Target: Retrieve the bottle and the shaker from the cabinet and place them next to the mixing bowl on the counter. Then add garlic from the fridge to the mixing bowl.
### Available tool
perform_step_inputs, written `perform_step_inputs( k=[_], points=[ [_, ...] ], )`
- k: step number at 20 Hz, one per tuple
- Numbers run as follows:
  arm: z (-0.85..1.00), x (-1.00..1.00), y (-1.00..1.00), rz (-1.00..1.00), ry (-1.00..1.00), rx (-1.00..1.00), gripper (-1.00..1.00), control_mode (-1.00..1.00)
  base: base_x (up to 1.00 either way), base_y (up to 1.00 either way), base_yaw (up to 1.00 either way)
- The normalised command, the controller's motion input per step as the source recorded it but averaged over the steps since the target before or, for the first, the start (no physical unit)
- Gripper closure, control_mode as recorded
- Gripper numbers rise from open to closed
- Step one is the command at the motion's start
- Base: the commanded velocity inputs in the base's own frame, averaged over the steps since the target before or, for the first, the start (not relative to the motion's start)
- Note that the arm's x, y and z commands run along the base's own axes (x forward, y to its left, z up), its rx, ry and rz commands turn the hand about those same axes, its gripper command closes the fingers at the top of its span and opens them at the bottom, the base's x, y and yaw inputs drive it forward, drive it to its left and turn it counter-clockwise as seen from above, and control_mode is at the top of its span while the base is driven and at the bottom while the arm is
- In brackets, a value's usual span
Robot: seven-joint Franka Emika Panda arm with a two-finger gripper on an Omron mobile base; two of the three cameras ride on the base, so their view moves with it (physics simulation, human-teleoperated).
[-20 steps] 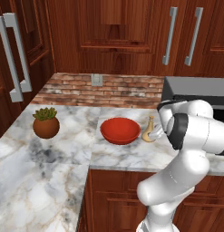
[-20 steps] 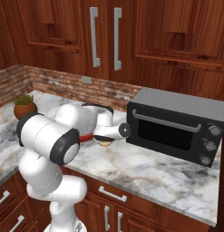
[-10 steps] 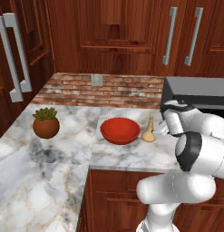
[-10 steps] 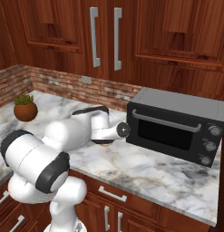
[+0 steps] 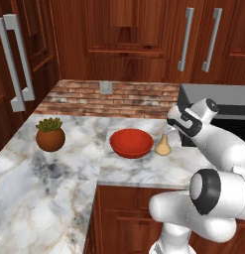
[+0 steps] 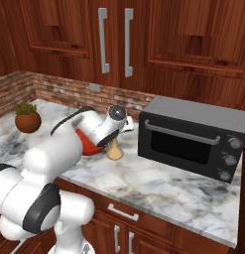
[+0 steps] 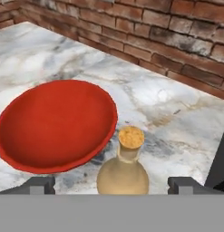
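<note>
The red mixing bowl point(image 5: 131, 143) point(image 7: 54, 124) sits on the white marble counter point(image 5: 69, 168). Just to its right the tan bottle point(image 5: 163, 145) point(image 6: 114, 150) point(image 7: 123, 171) stands upright on its own, close to the bowl's rim. My gripper point(image 5: 171, 129) point(image 7: 113, 185) hovers above and in front of the bottle. It is open, with one fingertip point(image 7: 41, 183) on each side and nothing touching the bottle. In the right base view my arm hides most of the bowl point(image 6: 86, 144). The shaker, the garlic and the fridge are out of view.
A black microwave point(image 6: 193, 136) point(image 5: 220, 101) stands on the counter right of the bottle. A brown pot with a green plant point(image 5: 50, 135) sits at the left. A brick backsplash point(image 5: 109, 96) runs behind, under wooden doors with silver handles point(image 5: 198, 39).
The gripper has let go of the bottle, opened wide and drawn up and back. The bottle now stands upright beside the bowl. The arm's elbow has swung low.
</note>
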Motion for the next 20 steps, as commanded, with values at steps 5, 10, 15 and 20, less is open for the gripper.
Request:
perform_step_inputs(
  k=[5, 10, 15, 20],
  points=[
    [0.65, -0.46, 0.28, -0.25, 0.09, 0.00, -1.00, -1.00, 0.00, 0.00, 0.00],
    [0.86, -0.83, 0.46, -0.23, -0.05, -0.01, -1.00, -1.00, 0.00, 0.00, 0.00],
    [0.97, -0.89, 0.55, -0.15, -0.15, -0.05, -1.00, -1.00, 0.00, 0.00, 0.00],
    [0.53, -1.00, 0.48, -0.03, -0.44, -0.04, -1.00, -1.00, 0.00, 0.00, 0.00]
  ],
)
